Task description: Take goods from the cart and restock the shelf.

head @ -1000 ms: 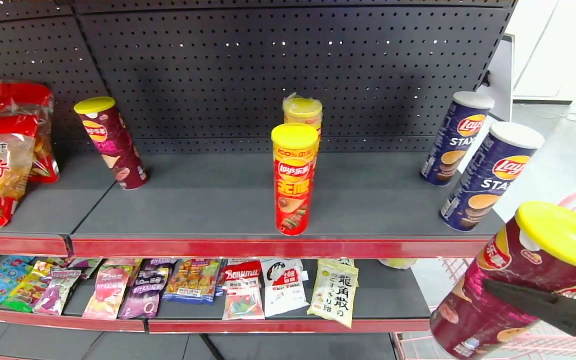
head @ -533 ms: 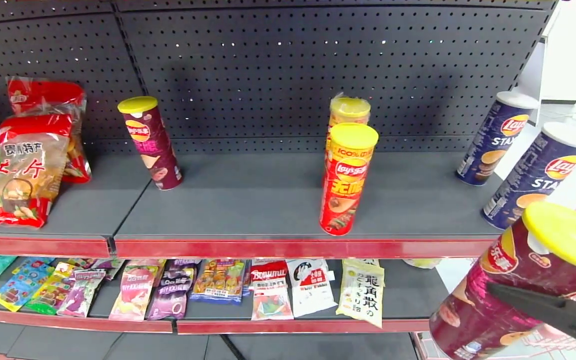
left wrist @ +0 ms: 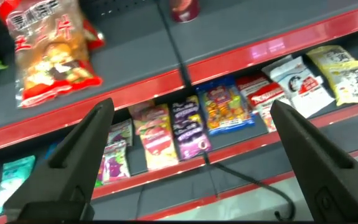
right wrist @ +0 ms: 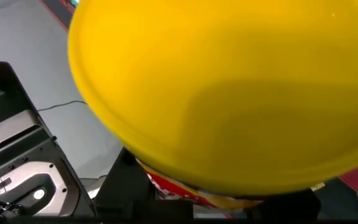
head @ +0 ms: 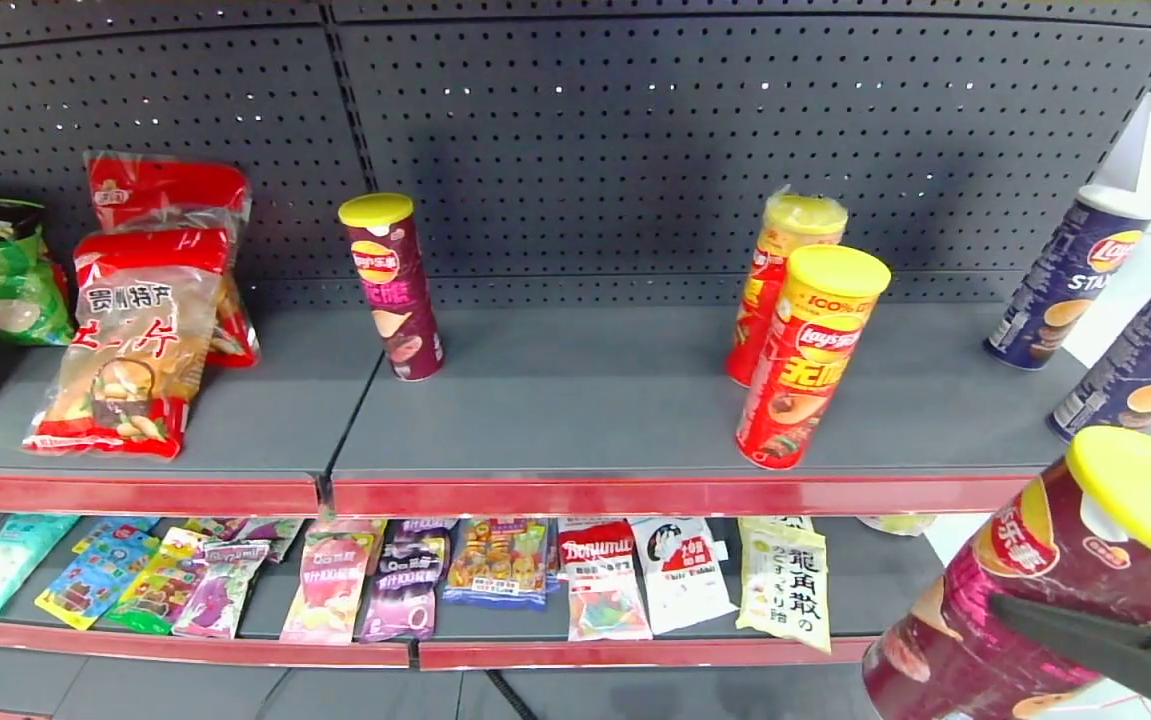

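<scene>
The right gripper's (head: pixel 1025 615) black fingers (head: pixel 1105 645) are clamped across the body of a chip can (head: pixel 1015 560), a dark maroon tube with a red and yellow logo and a wide yellow lid (right wrist: pixel 228 87). The can is tilted: its long axis slants, with the lid end up and toward the robot's right and the base down and toward its left. It hangs in front of the right end of the shelf (head: pixel 585 400), lower than the red front edge of the top board. The left gripper's (left wrist: pixel 191 155) fingers (left wrist: pixel 73 155) are spread wide with nothing between them, held in front of the lower board's row of snack packets (left wrist: pixel 185 124). On the top board a matching maroon can (head: pixel 390 285) stands upright, well apart from two red cans (head: pixel 810 355)
</scene>
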